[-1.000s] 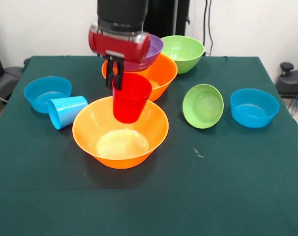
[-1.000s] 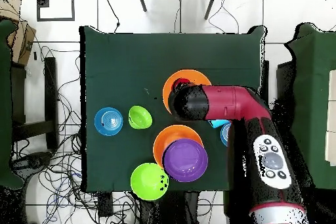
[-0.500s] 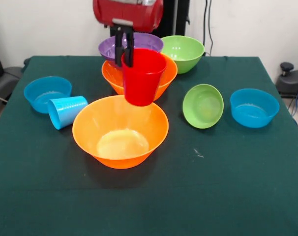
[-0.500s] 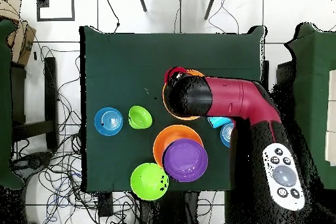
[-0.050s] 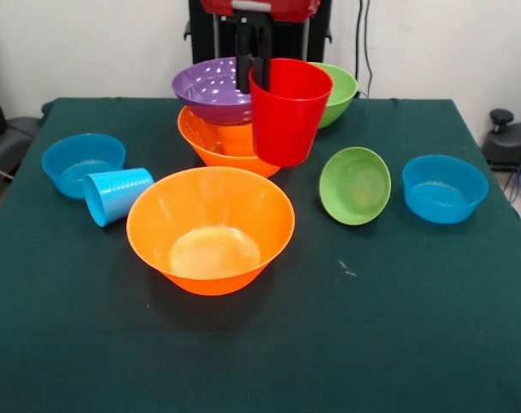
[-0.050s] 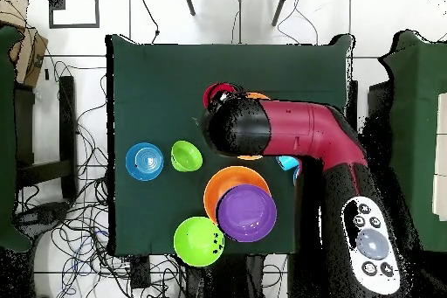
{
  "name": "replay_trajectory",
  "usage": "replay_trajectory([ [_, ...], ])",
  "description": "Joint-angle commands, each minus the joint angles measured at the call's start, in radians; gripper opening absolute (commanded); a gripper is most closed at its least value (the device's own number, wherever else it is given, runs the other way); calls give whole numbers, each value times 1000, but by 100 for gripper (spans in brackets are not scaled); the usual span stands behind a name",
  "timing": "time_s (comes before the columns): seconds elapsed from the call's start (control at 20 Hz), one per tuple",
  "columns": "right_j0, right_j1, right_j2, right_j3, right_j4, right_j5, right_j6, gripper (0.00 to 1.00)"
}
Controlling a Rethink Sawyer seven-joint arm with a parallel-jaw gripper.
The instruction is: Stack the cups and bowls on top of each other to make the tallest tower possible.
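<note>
red cup (image 5: 286,110) lifted off the desk (image 5: 398,327), the tool (image 5: 254,60) pinched on its rim.
seven bowls counted: two orange, purple bowl (image 5: 213,89) perched above the far orange, two green, two blue; a light blue cup (image 5: 116,194) lies tipped; overhead, the arm hides most of the near orange bowl (image 5: 211,228).

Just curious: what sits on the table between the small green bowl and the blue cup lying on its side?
In the front view, the large orange bowl sits between the small green bowl and the tipped blue cup.
</note>
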Motion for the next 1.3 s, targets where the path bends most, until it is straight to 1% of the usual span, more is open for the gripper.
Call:
replay_trajectory([
  [0.05, 28, -53, 82, 68, 44, 137, -74, 0],
  [0.15, 18, -69, 90, 75, 66, 150, -78, 0],
  [0.3, 12, -68, 96, 64, 78, 163, -87, 0],
  [0.55, 2, -87, 92, 123, 70, 137, -114, 0],
  [0.65, -9, -99, 95, 140, 73, 142, -132, 0],
  [0.8, -25, -138, 97, 168, 92, 168, -154, 0],
  [0.9, -42, -155, 102, 197, 98, 160, -172, 0],
  [1.1, -91, -152, 125, 270, 88, 89, -199, 0],
  [1.3, -145, -176, 152, 319, 84, 65, -232, 0],
])
